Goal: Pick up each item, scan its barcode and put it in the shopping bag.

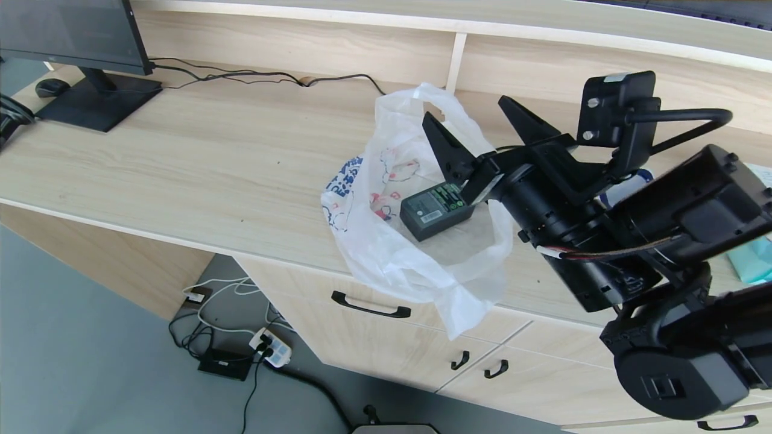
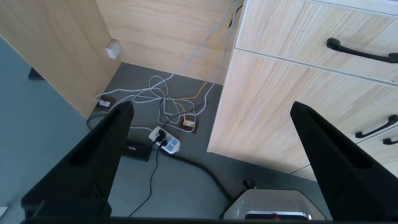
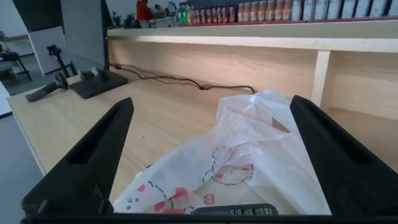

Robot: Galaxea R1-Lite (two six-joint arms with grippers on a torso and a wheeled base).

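**On the counter: box inside shopping bag, both grippers open and empty**

On the wooden counter [image 1: 181,163], a white plastic shopping bag [image 1: 386,199] with red and blue print is laid with its mouth spread wide. A dark grey box [image 1: 435,211] is seated flat inside the open mouth, on the lower layer of the bag. A green label and a white barcode label are carried on its upper face.

The right gripper [image 1: 467,110] is held just above the bag, over the far corner of the box. Its two black fingers are spread wide apart and nothing is held between them. The nearer finger does not touch the box. In the right wrist view, the bag [image 3: 249,143] is framed between the spread fingers of the right gripper [image 3: 211,106], and the top edge of the box [image 3: 236,211] is seen beneath them.

The left gripper [image 2: 212,106] is held above counter level, in front of the drawer fronts [image 2: 292,93], and is pointed toward the floor. Its fingers are likewise spread fully and are empty. A power strip [image 2: 166,140] and loose cables [image 2: 161,99] are seen on the floor between them.

A monitor [image 1: 66,30] and a mouse [image 1: 51,87] are placed at the far left end of the counter. A teal pack [image 1: 751,262] is partly hidden at the right edge.
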